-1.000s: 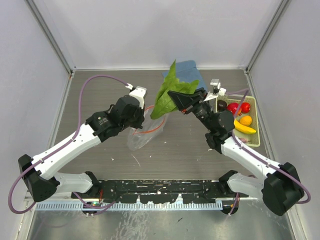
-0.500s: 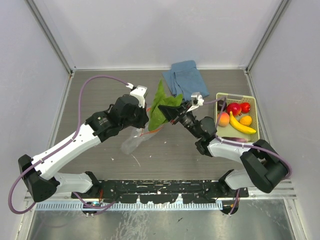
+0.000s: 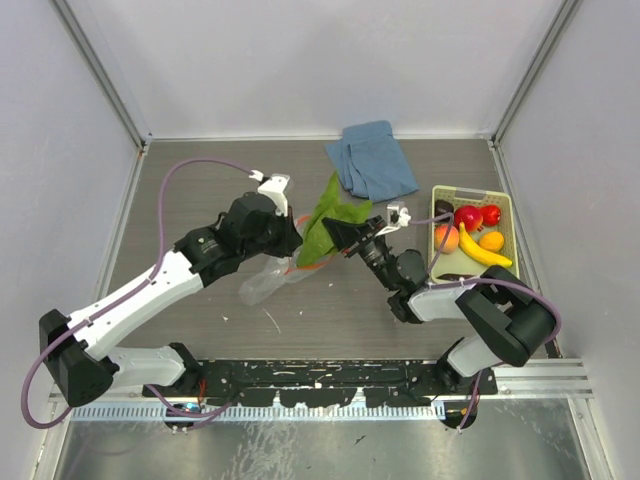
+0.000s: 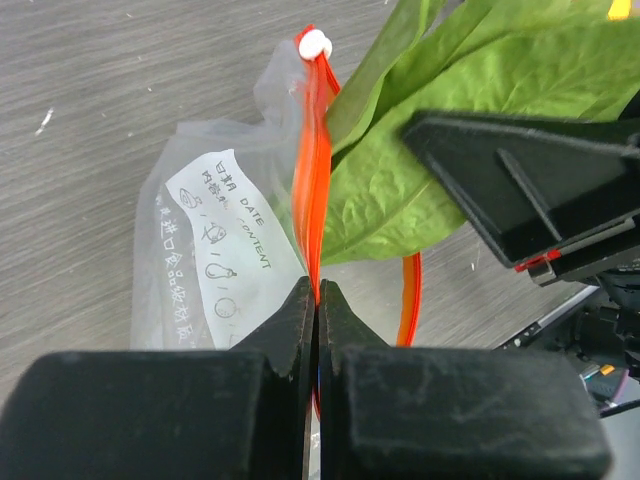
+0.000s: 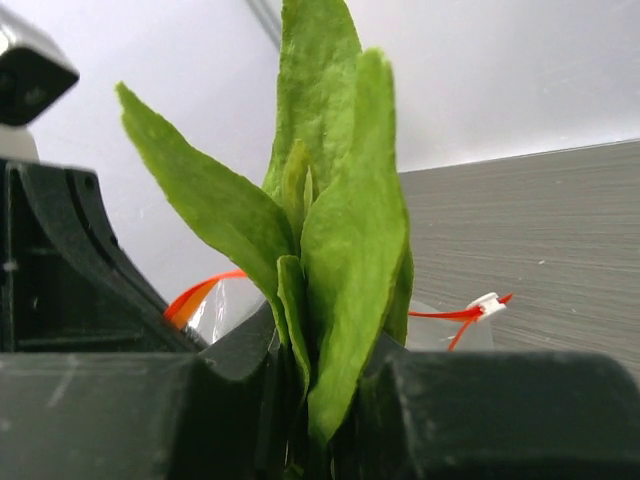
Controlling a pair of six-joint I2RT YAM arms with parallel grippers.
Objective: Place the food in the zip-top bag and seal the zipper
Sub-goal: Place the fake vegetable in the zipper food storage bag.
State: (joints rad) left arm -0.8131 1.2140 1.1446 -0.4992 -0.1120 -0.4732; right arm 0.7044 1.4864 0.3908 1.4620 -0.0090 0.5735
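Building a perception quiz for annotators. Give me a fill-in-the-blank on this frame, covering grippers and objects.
1. The left gripper pinches the orange-red ____ of the zip-top bag.
2. The right gripper holds the leafy vegetable, whose colour is ____.
3. The banana lies in the basket on the robot's ____ side.
4. The folded cloth is ____.

Missing words: zipper; green; right; blue.

A grey-brown wood-grain table [image 3: 330, 320] stands enclosed by plain white walls [image 3: 320, 60] at nine, twelve and three o'clock, with aluminium posts [image 3: 100, 70] in the far corners.
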